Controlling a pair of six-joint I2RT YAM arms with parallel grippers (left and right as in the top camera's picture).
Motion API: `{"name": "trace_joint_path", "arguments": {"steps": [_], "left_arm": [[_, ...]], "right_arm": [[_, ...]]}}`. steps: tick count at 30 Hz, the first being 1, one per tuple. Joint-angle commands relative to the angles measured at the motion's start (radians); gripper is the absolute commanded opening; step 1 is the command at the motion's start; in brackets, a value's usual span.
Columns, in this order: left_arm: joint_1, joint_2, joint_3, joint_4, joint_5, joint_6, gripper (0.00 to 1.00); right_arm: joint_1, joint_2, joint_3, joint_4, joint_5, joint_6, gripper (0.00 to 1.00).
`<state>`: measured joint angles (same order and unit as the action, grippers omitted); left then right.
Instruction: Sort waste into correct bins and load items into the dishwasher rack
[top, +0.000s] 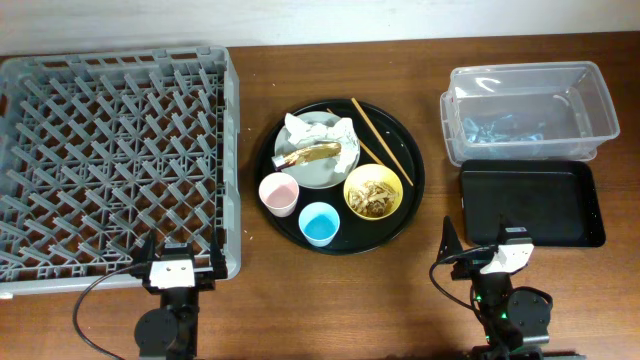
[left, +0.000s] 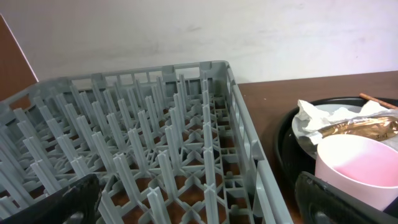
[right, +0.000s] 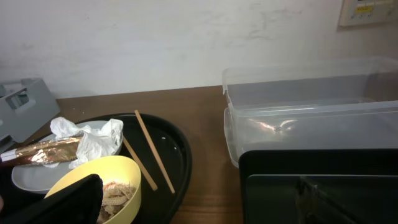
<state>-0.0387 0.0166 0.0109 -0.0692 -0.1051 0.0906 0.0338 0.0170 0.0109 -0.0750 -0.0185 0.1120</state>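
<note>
Both hands idle near the round tray on the bench.
Left hand and right hand gape wide, empty (rack left of the tray, clear tub right of it).

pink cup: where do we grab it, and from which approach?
Pinch the rim of the pink cup, coming straight down from above: it stands upright, mouth open. Take the wall on the rack side; the plate and blue cup crowd the other sides.
</note>
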Motion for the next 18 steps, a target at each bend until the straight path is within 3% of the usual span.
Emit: {"name": "trace_joint_path", "arguments": {"steps": [1, 18], "left_arm": [[0.005, -0.005, -0.002, -0.004, -0.004, 0.016, 0.99], [0.005, -0.005, -0.002, -0.003, -0.004, 0.016, 0.99]], "right_arm": [[0.005, 0.001, -0.005, -0.004, 0.008, 0.000, 0.98], [0.005, 0.001, -0.005, 0.000, 0.068, -0.004, 0.98]]}}
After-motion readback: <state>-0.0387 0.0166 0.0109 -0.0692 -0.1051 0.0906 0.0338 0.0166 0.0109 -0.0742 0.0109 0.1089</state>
